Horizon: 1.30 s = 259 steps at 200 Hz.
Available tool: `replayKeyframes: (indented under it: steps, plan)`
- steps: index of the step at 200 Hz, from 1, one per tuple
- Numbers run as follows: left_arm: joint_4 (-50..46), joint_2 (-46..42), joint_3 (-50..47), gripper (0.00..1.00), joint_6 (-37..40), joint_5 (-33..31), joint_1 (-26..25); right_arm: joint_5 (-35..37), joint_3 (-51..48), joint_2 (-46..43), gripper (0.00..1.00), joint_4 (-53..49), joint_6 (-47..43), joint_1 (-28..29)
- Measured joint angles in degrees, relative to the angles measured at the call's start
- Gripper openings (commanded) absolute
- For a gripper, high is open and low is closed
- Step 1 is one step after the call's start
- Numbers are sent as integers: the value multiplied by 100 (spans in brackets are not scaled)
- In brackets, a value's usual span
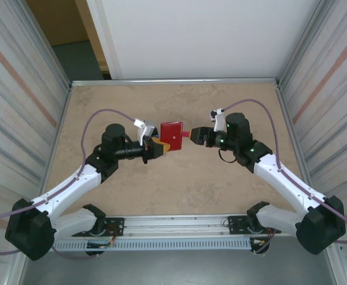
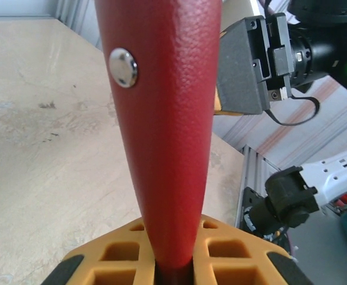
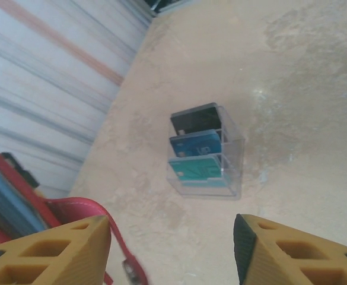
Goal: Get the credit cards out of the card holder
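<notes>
"Two arms meet over mid-table, so where is the card holder [image 1: 172, 132]?"

"Up off the tabletop [image 1: 102, 101], between them. The left gripper [image 1: 159, 147] has it by one edge, and the dark-red cover reaches from those jaws toward the right gripper [image 1: 193, 136], which sits just beside its far edge."

"How does the left gripper stand?"

"Clamped on the card holder. From the left wrist, the yellow fingers [image 2: 223, 233] press on both sides of the folded cover. The cover is seen edge-on, with a round metal snap [image 2: 123, 67] on its left face."

"And the right one?"

"Jaws well apart, gripping nothing. From its own wrist, the two yellow fingertips [image 3: 60, 249] stand wide at the bottom of the view. The red closing tab [image 3: 99, 211] curves down just beside the left-hand fingertip there, and I cannot tell whether they touch. The card holder's pale blue-grey inside shows at the left border."

"What lies beyond those fingertips?"

"A clear tiered stand [image 3: 235, 160] sits on the table, well apart from the jaws, with three cards upright in its steps. The black card [image 3: 194, 120] is farthest from the gripper, the blue card [image 3: 195, 144] is in the middle, and the teal card [image 3: 195, 168] is nearest."

"Any brand or writing?"

"The print on the cards is too small and blurred to read."
</notes>
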Motion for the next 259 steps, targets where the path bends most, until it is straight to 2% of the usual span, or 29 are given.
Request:
replayKeyframes:
  steps: [31,65,133,162,191,224,259]
  plan:
    - [22,-52,13,0,0,352,68,-782,-367,-431,67,450,-138,-208]
    - [81,-74,66,0,0,800,74,-1392,-625,-949,68,927,-293,-188]
    - [195,-70,181,0,-4,1161,74,-1853,-597,-789,69,1250,-686,299]
    - [247,-70,181,0,-11,1174,74,-1912,-479,-682,83,1220,-866,411]
    - [326,-66,181,0,-52,1185,74,-1904,-446,-632,84,1215,-984,461]
    - [372,-26,181,0,-136,1187,74,-1843,-442,-564,80,1215,-1025,522]
    - [411,-17,181,0,-157,1211,74,-1639,-437,-474,61,1165,-1040,507]
